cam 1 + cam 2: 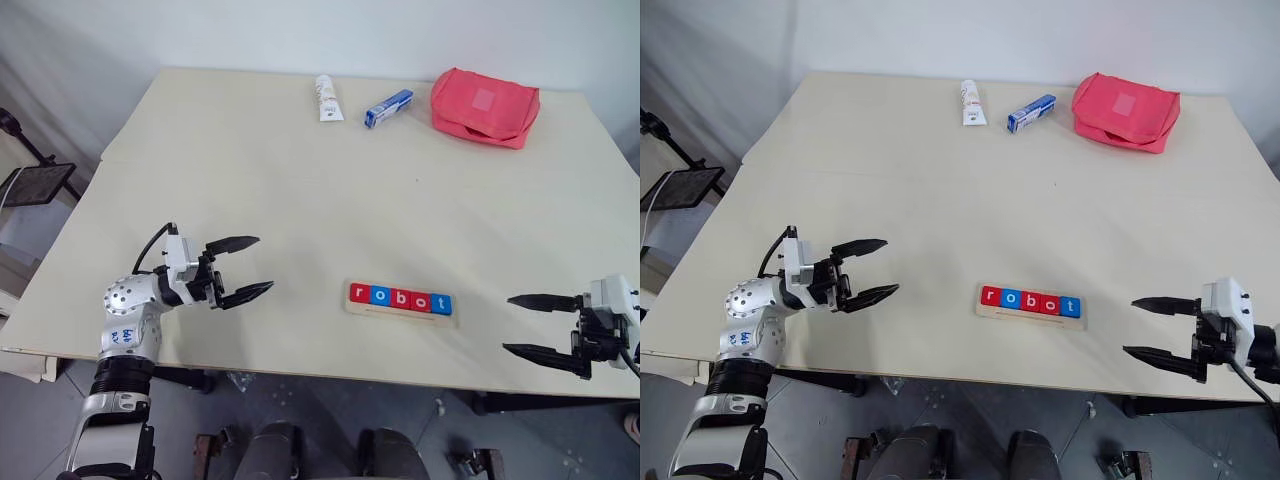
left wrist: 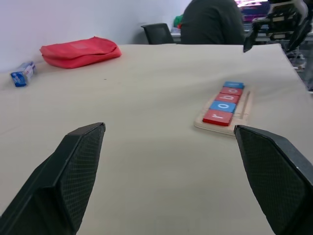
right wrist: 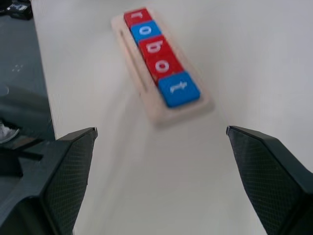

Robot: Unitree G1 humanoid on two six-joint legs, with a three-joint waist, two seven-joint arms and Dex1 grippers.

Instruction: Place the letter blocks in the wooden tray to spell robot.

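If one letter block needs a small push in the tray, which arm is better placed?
Probably the right: the right gripper points at the blue t end of the letter blocks in the wooden tray; the left gripper looks slightly farther.

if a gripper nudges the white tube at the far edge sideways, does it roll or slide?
Probably slides or pivots rather than rolls: the white tube looks flattened toward one end and lies flat on the table. It likely dents under a pinch, being a soft squeeze tube by its look. It seems light, so a nudge could push it into the blue-and-white box nearby.
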